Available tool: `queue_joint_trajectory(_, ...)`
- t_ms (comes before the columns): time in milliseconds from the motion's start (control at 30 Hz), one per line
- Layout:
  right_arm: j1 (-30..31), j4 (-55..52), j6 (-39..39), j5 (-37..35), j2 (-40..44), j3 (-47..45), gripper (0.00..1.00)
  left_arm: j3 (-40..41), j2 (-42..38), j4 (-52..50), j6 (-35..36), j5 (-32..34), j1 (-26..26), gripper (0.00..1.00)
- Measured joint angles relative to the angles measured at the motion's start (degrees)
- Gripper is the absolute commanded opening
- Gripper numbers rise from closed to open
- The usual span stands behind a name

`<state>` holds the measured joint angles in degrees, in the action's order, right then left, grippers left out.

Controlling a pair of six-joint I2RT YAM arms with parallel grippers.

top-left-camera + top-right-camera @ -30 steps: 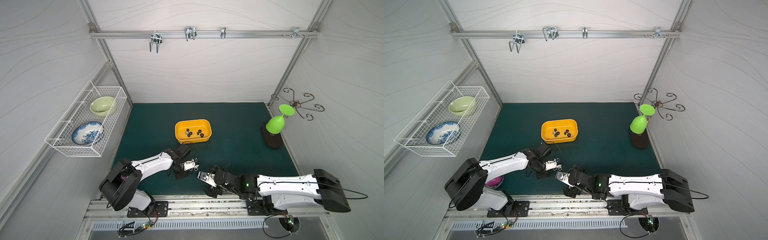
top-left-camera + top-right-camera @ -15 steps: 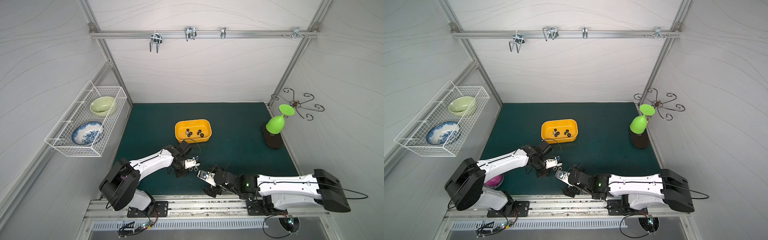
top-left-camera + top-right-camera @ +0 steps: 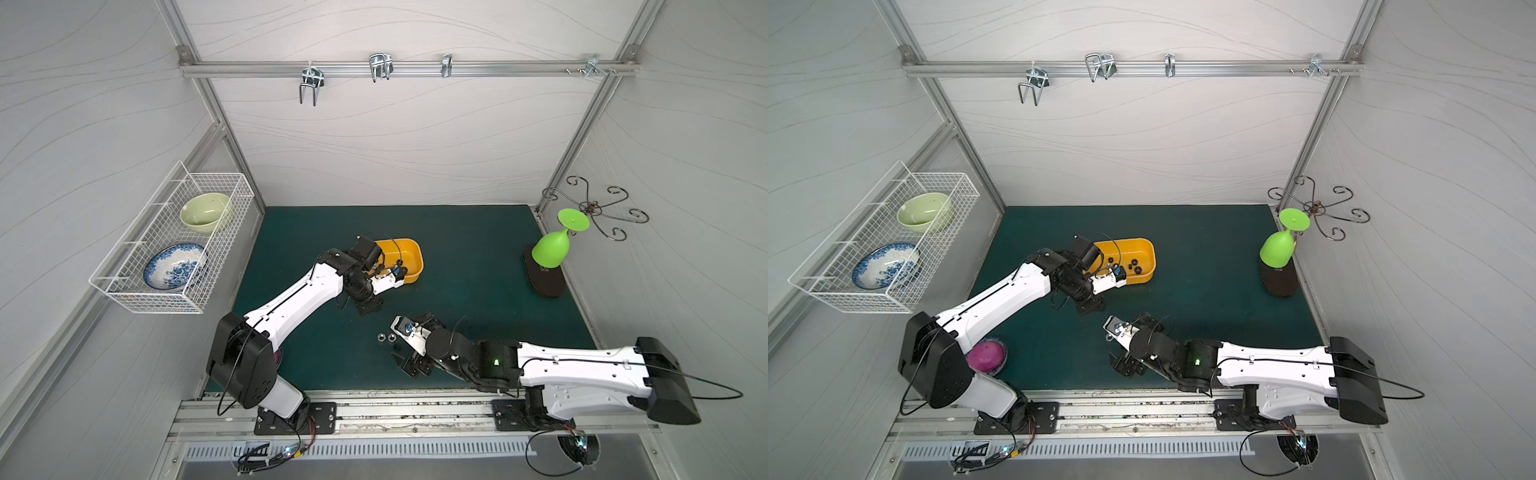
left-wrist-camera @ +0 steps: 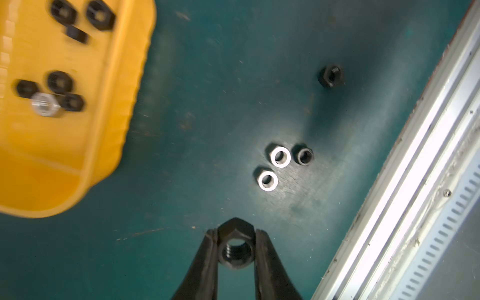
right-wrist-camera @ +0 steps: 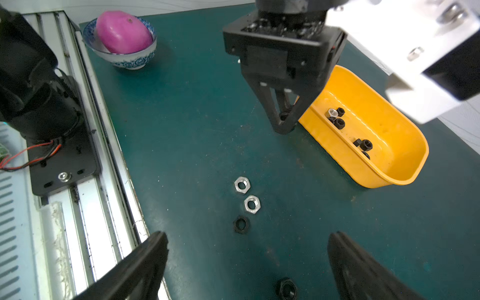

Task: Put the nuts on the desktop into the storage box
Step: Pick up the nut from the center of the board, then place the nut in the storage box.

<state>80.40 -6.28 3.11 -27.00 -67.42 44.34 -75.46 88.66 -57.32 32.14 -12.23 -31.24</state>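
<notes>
Roughly seven nuts [image 4: 60,82] in storage box [image 4: 124,78]; left gripper [image 4: 235,235] clamps black nut [image 4: 235,251]; right gripper [image 5: 248,237] agape.

Both top views look down from high; wrist views skim the desktop [image 4: 207,104].

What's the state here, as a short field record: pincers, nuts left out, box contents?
Left pincer: shut on a black nut, beside the box
Right pincer: open, empty, above the desktop
Loose: two silver nuts, two black nuts
Inside box: stored nuts, mostly black, one silver nut
</notes>
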Motion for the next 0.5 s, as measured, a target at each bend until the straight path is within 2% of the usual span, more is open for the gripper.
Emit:
queue_joint_trajectory(200, -4.15, -0.22, 1.68, -0.81, -0.61, 1.51, 0.99, -11.47, 7.17, -5.03, -1.36, 0.83, 1.62, 0.16)
queue_joint_trajectory(500, -9.88, 0.39, 3.10, -2.75, -2.64, 5.66, 0.99, -22.99, 13.49, -7.91, -2.19, 1.97, 4.48, 0.13)
